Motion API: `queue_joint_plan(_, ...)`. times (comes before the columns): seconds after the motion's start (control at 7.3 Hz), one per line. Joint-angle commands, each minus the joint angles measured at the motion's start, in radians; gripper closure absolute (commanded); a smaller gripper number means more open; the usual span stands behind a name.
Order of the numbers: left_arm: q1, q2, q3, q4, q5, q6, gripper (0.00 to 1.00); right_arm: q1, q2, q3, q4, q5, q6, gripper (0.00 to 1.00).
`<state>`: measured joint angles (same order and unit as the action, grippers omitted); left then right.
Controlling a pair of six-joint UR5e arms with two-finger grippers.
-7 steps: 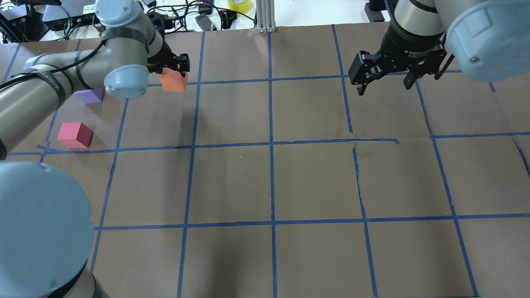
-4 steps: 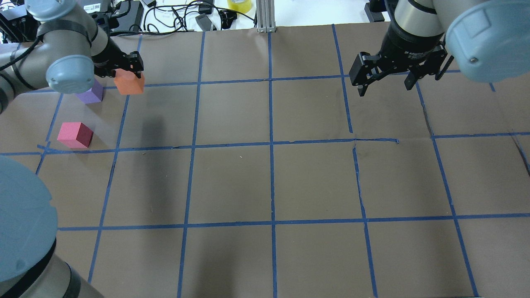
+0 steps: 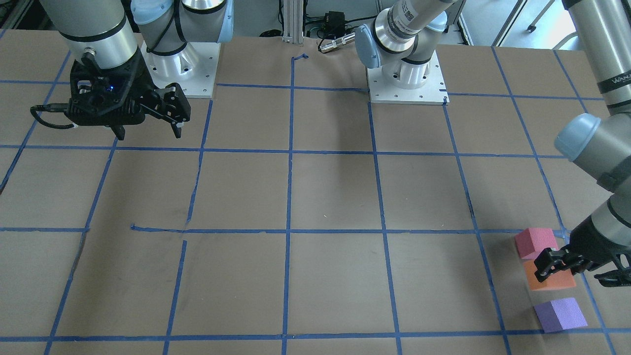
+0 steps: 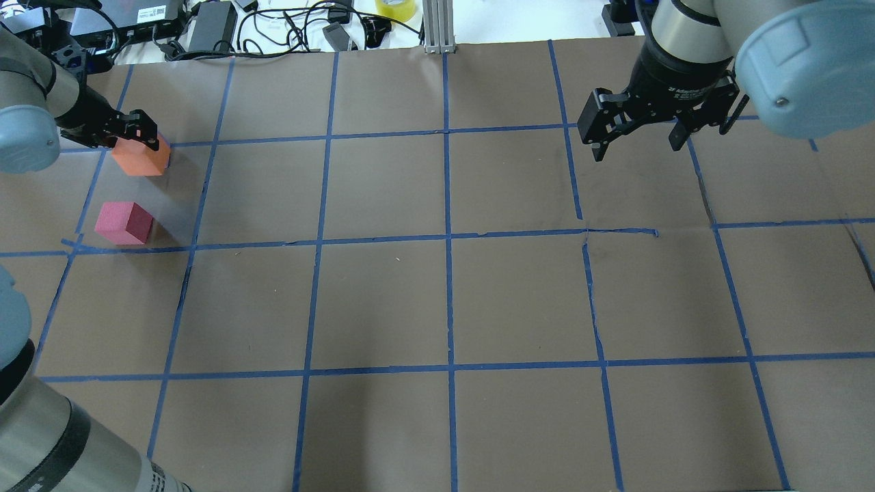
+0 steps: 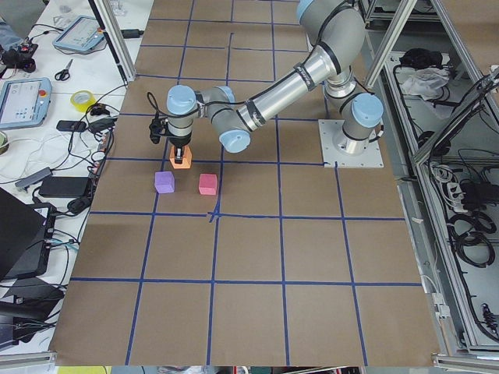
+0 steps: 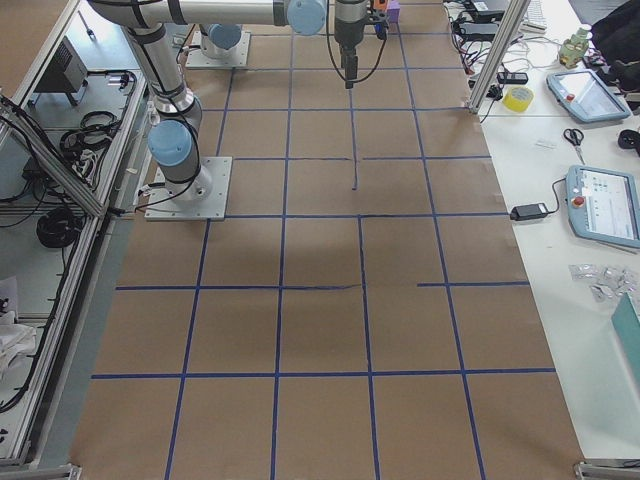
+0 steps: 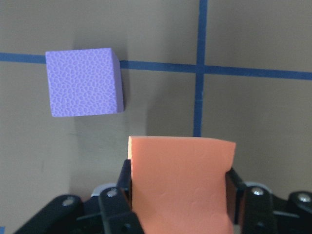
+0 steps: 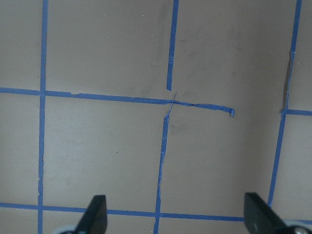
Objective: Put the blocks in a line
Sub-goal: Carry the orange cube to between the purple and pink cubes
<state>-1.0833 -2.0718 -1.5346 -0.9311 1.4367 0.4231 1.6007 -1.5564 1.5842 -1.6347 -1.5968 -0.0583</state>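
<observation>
Left fingers clamp the orange block, right fingers apart — set down crooked, it may knock the purple block at ten o'clock.

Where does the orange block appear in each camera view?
Front-facing: orange block, lower right.
Overhead: upper left.
Exterior left: upper left of centre.
Exterior right: tiny orange speck, top edge.
Left wrist: bottom centre.
Right wrist: not in it.
Landmark: pinkish-red block, its neighbour in the first three.
</observation>
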Motion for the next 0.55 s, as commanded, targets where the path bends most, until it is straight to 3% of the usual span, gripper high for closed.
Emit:
queue_joint_plan(0.0, 0.063, -0.040, 0.011, 0.009, -0.005, 0.092, 1.00, 0.001, -0.001, 0.000, 0.001, 0.000, 0.000, 0.00)
queue_joint_plan(0.41, 0.077, -0.057, 0.011, 0.011, -0.009, 0.088, 1.00, 0.001, 0.001, 0.000, -0.001, 0.000, 0.000, 0.00)
